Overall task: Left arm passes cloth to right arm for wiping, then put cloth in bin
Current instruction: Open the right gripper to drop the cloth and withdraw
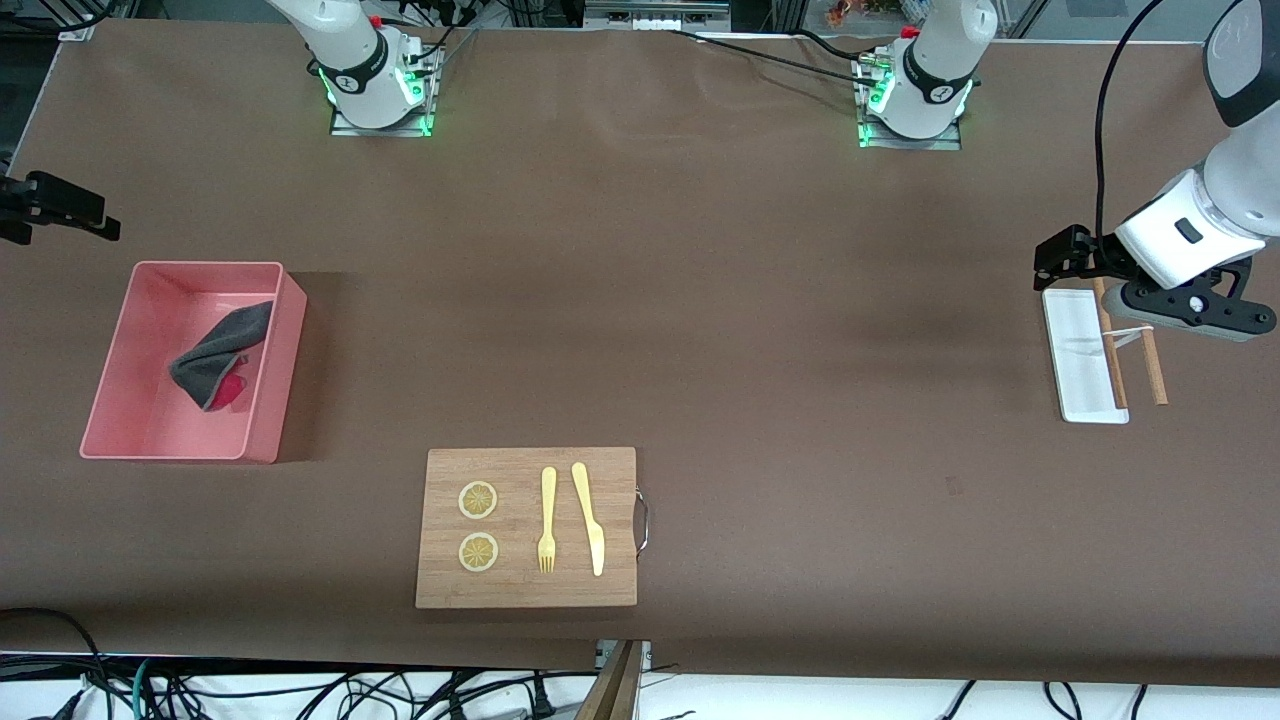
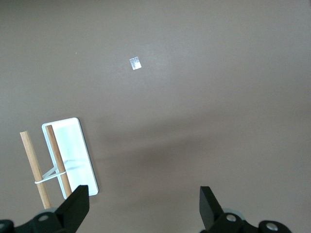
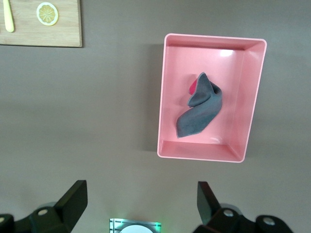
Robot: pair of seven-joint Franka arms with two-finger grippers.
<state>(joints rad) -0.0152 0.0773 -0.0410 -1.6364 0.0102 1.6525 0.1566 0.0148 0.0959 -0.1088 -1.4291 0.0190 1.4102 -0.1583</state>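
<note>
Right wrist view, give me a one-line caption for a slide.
Open right gripper high over the table, with the grey cloth lying crumpled in the pink bin below.

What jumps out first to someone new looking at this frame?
The pink bin at the right arm's end of the table, with the grey cloth crumpled inside it, red reverse peeking out. Next, the wooden board near the front camera, carrying two lemon slices, a fork and a knife. Both grippers are open and empty: left gripper over the white tray, right gripper high above the table.
</note>
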